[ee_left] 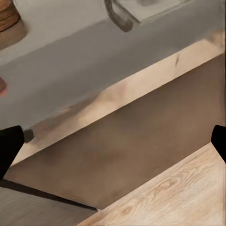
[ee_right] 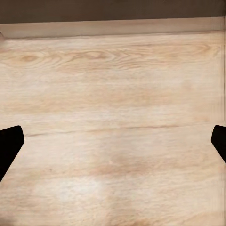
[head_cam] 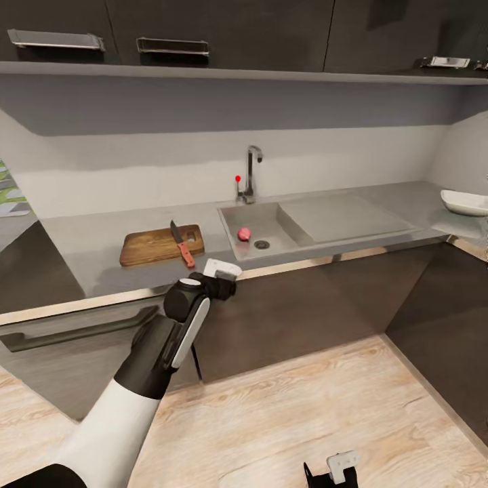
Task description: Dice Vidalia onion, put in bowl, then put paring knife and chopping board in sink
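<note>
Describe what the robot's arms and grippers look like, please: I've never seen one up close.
The left arm starts as a smooth white tube, then turns black with a white strip along its side and a round black joint. Its tip, the left gripper, looks like a white block on a black wrist. In the wrist views, the fingers are plain black. The right gripper is again white on black. No cables or markings are visible.

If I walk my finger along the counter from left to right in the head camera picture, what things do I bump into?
chopping board → paring knife, lying on the board → onion in the sink → bowl.
</note>
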Controlling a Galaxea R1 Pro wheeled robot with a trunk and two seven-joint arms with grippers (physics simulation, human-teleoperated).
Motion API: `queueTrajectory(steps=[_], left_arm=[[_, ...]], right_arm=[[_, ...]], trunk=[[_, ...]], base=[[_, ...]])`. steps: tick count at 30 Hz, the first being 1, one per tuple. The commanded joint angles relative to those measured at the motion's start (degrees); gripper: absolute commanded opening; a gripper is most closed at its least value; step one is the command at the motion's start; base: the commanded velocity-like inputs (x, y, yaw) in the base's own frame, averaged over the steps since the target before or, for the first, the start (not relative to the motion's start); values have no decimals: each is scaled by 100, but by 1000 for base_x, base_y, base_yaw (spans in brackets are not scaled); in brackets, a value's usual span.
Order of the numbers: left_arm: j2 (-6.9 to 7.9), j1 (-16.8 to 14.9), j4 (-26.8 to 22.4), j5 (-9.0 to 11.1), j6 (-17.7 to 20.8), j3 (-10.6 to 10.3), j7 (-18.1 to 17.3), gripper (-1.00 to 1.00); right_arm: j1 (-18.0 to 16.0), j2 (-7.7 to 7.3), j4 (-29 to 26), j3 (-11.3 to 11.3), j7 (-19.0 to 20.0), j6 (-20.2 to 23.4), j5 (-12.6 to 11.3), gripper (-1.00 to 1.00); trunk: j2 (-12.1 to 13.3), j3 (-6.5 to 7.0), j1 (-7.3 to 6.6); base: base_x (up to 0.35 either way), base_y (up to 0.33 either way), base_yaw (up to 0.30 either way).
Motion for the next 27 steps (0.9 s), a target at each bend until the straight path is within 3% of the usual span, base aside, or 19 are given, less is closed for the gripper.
queueTrajectory(steps=[1,16,27], left_arm=[[-1,-5,-2,45,23,-6,49,100],[-1,-5,2,45,23,-8,49,100],[8,-5,-17,45,23,-8,55,100]], right_arm=[[-3,2,3,34,-8,-10,-17,100],[-3,42,4,33,0,-3,-17,100],[-3,43,4,33,23,-4,-17,100]], trunk=[[-3,-5,2],[-3,-3,2],[-3,61,2]], base=[[169,-269,0],[219,-255,-7],[96,-110,-228]])
